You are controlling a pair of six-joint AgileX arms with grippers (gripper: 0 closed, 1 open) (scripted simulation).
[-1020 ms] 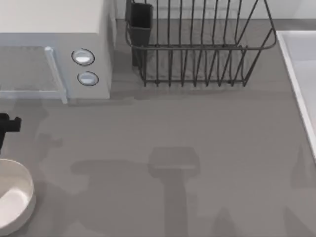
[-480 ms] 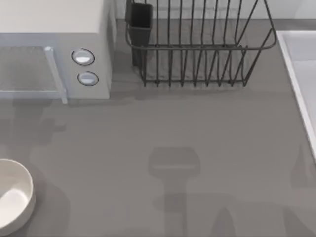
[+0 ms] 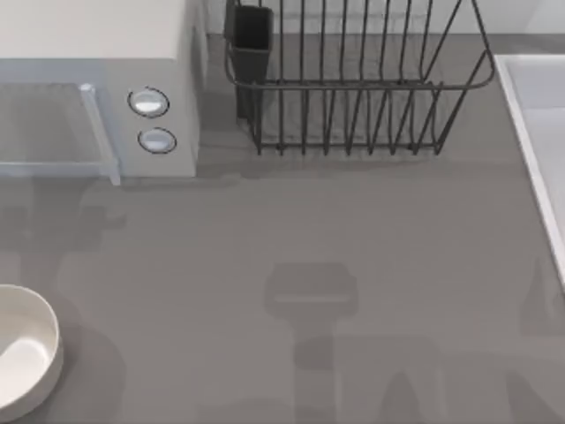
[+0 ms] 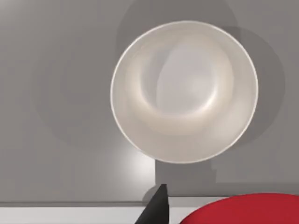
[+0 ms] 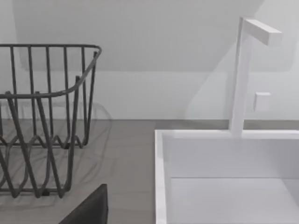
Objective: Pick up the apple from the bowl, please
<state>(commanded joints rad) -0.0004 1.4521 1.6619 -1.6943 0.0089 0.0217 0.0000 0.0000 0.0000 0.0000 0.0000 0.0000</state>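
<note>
Already the apple (image 4: 243, 210) is sitting out of the bowl (image 4: 184, 91), showing as a smooth, plain bright-red curve beside a dark fingertip (image 4: 156, 207) of the left gripper, high above the glossy off-white bowl, whose pale inside is lying bare. Whether that claw is clamping the fruit I cannot tell. At the table's left edge the bowl (image 3: 26, 353) is resting.

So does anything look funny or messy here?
Nothing is spilled or broken. One thing stands out: the bowl is bare inside, and the apple sits outside it, close to the left wrist camera beside a dark fingertip.
</note>
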